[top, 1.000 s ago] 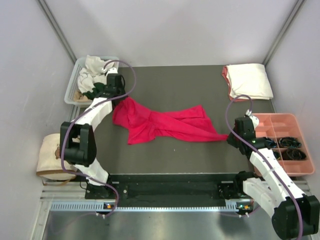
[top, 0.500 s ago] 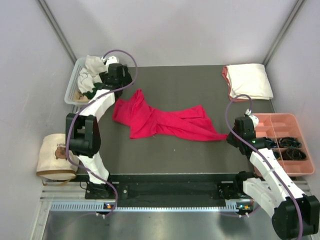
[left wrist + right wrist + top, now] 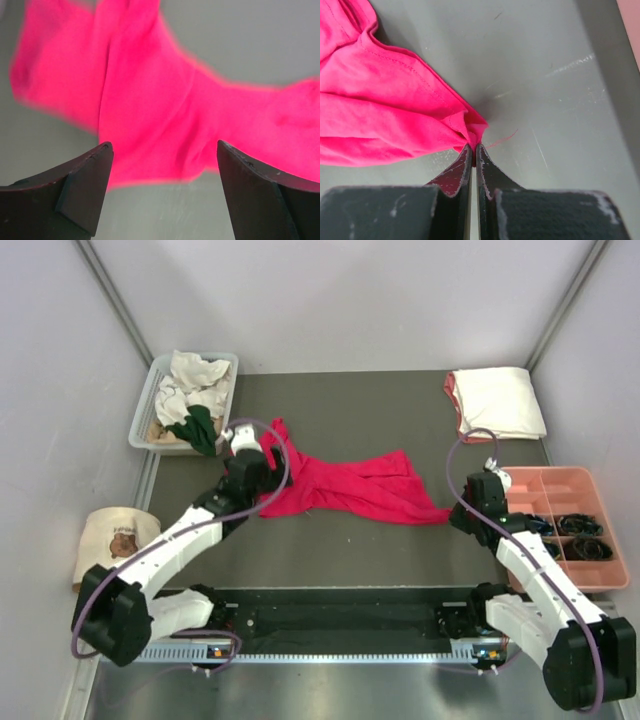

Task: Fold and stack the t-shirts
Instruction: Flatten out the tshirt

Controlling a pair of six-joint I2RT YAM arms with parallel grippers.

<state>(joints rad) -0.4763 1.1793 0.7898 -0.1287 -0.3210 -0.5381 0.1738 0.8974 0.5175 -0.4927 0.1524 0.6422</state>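
A crimson-red t-shirt (image 3: 335, 485) lies crumpled and stretched across the middle of the dark mat. My right gripper (image 3: 452, 514) is shut on its right tip; the right wrist view shows the red corner (image 3: 470, 127) pinched between the closed fingers of the gripper (image 3: 473, 146). My left gripper (image 3: 262, 466) hovers open over the shirt's left part. In the left wrist view the gripper (image 3: 162, 150) stands wide open, the red cloth (image 3: 150, 100) lies ahead of it, and nothing is between its fingers. A folded cream-white t-shirt (image 3: 498, 400) lies on a salmon-pink one at the back right.
A clear bin (image 3: 147, 405) at the back left holds several crumpled shirts, cream-white and dark green among them. A pink divided tray (image 3: 560, 483) with dark items stands at the right. A beige bear-print bag (image 3: 110, 543) sits left of the mat.
The left gripper opened and let go of the shirt's left end near the bin, then swung back toward me over the shirt. The right gripper kept its grip.
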